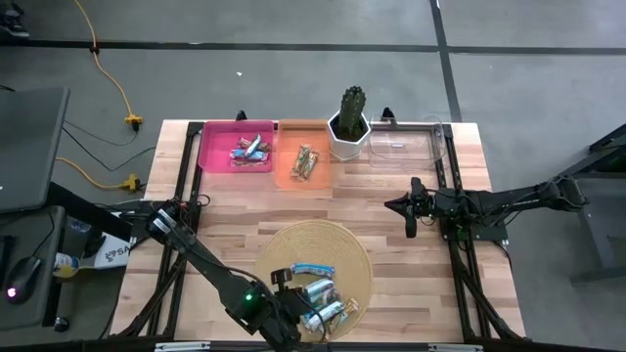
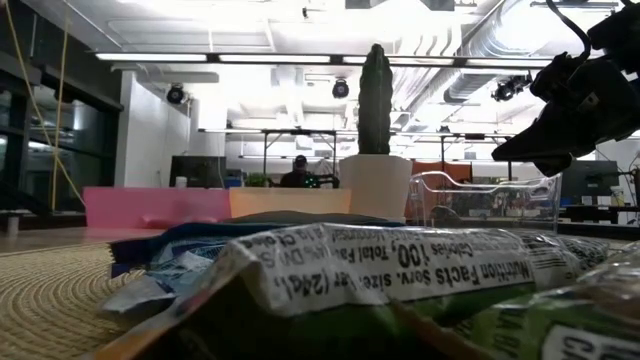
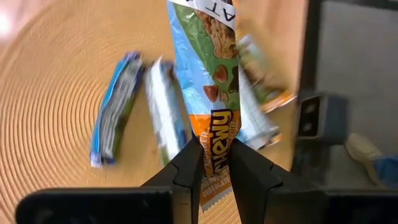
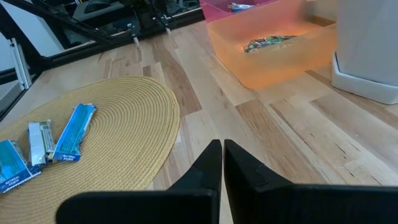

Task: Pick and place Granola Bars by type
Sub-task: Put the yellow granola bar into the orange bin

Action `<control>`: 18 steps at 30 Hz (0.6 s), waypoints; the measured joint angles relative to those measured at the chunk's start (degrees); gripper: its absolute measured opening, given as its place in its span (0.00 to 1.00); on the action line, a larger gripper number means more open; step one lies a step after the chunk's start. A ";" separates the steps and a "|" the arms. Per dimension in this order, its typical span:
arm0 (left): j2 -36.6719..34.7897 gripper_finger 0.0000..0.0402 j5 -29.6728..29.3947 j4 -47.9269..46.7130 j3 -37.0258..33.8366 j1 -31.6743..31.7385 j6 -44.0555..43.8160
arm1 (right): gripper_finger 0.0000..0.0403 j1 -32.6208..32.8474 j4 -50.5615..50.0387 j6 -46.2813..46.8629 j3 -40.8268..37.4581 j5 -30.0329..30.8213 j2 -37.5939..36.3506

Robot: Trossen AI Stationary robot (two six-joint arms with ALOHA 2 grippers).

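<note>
Fingers of the left gripper (image 3: 211,165) pinched a chewy granola bar (image 3: 208,68) by its end above the woven mat (image 1: 293,244), probably so it hung clear for sorting, while the right gripper (image 4: 222,163) waited pressed together over the bench (image 1: 421,264).

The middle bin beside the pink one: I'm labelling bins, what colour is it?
Orange; the translucent orange plastic bin shows best in the high view.

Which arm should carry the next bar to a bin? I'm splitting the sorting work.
Left. The left gripper is shut on a chewy bar over the woven mat. The right gripper hangs shut and empty, off the mat.
</note>
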 joint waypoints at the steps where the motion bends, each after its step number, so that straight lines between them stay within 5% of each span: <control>1: 0.00 0.16 -0.30 -0.04 1.25 0.00 1.17 | 0.00 0.01 0.00 -0.08 0.00 0.01 0.01; 18: 0.00 0.16 -9.74 0.10 28.45 -0.02 21.89 | 0.00 0.01 0.00 -0.09 0.00 0.01 0.01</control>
